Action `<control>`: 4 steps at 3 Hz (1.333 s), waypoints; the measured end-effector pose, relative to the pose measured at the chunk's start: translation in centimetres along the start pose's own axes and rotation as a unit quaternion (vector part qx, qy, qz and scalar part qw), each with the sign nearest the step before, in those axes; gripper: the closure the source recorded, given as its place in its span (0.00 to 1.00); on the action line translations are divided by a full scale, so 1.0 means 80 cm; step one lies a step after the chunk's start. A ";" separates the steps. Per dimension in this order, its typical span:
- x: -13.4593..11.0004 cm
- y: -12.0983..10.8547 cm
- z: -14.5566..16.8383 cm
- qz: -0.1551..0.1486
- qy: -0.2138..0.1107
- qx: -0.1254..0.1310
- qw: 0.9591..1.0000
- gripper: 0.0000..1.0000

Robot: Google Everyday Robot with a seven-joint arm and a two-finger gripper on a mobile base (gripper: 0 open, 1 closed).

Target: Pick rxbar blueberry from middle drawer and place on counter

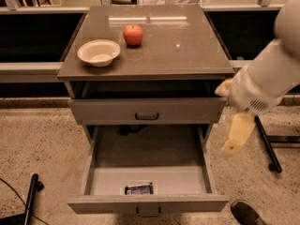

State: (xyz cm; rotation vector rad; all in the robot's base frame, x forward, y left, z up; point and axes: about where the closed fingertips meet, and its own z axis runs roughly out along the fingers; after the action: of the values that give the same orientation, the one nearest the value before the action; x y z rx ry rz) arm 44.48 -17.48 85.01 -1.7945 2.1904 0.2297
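Note:
The rxbar blueberry [139,188], a small dark shiny bar, lies flat on the floor of the middle drawer [150,153], close behind the drawer's front wall. The drawer is pulled fully out. The counter [164,50] on top of the cabinet is glossy and reflects the lights. My gripper [233,125] hangs at the end of the white arm by the cabinet's right front corner. It is above and to the right of the open drawer, well apart from the bar, with nothing seen in it.
A pale bowl [98,52] and a red apple [133,34] stand on the counter's left half. The upper drawer [146,110] is closed. A black stand leg [267,144] lies on the floor at right, a black pole [30,196] at left, and a dark rounded object [248,213] at bottom right.

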 end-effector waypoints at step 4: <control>-0.014 -0.008 0.236 -0.048 -0.109 -0.078 0.990 0.00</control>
State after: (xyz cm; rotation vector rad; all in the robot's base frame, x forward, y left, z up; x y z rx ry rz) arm 47.70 -10.74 67.64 -1.8523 1.9778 0.5612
